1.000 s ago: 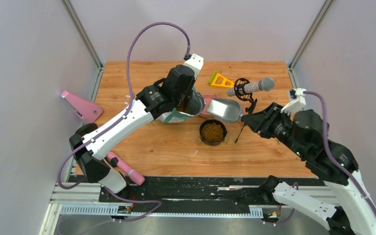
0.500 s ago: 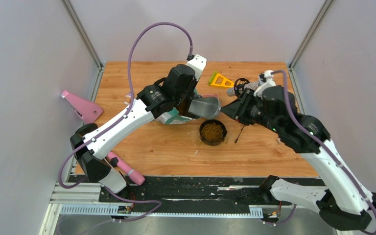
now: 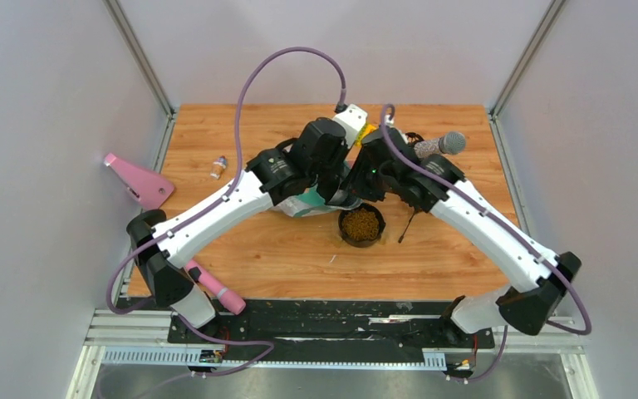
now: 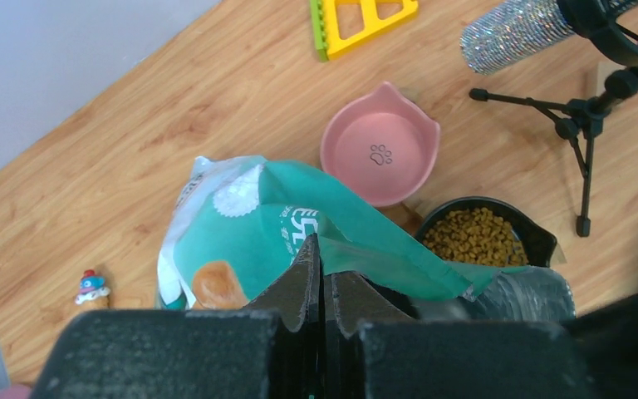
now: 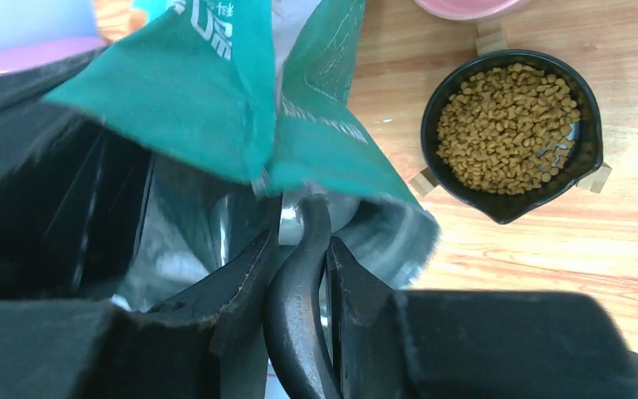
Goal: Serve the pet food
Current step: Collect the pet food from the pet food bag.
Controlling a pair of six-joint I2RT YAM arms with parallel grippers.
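The teal-green and white bag lies mid-table with its mouth towards the black bowl. The bowl holds a heap of brown pet food. My left gripper is shut on the bag's top flap and holds the mouth open. My right gripper is shut on the grey scoop's handle. The scoop's cup is hidden inside the bag's foil-lined mouth. The pet food in the black bowl lies just right of it. The empty pink bowl stands behind the black bowl.
A glittery microphone on a black tripod stands at the back right. A yellow-green triangle lies behind the pink bowl. A small figurine stands left of the bag. A pink object and a pink tool lie at the left edge.
My right arm has swung left from beside the black bowl, carrying the scoop into the bag's mouth. My left gripper has shifted slightly right with the flap.
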